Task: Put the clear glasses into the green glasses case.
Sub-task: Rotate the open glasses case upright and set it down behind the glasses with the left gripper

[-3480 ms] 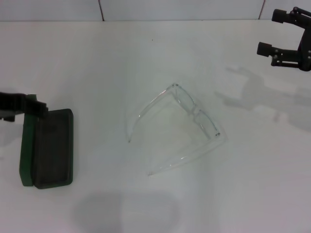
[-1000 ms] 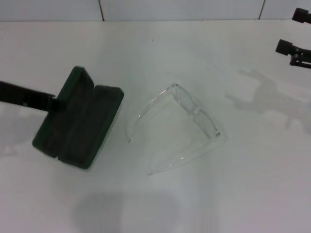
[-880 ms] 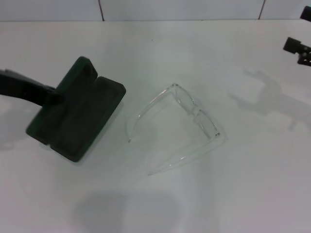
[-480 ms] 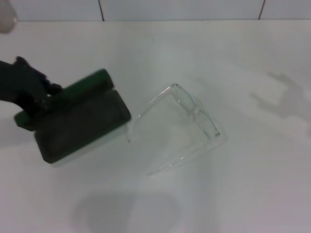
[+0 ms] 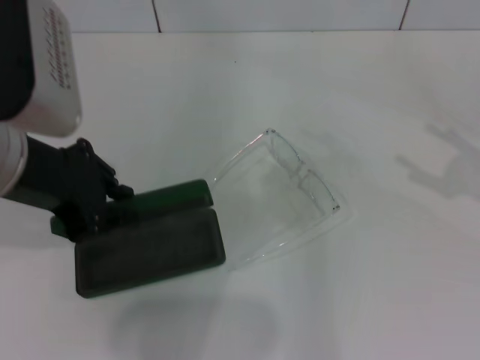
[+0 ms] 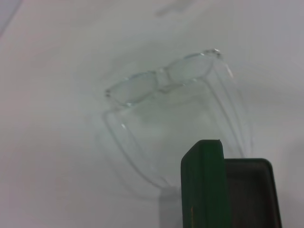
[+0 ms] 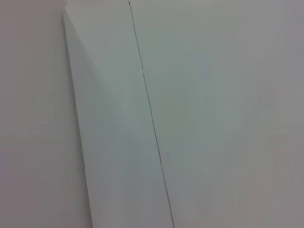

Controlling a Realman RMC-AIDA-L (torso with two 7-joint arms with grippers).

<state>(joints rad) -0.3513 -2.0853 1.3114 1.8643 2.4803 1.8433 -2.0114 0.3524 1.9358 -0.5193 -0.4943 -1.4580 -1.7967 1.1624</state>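
Our left claw (image 5: 105, 202) grips the open green glasses case (image 5: 150, 244) at lower left; sliding it farther could shove the clear glasses (image 5: 289, 195) askew.

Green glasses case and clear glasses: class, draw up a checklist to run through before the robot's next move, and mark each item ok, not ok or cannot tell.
1. The green glasses case is open, lining showing: ok.
2. The left gripper holds the case at its lid edge: ok.
3. The clear glasses lie apart from any gripper: ok.
4. The case is clear of the glasses' arms: not ok, its corner meets the near arm tips.
5. The right gripper is placed to pick the glasses: not ok, it is out of every view.
6. The glasses are in the case: not ok.
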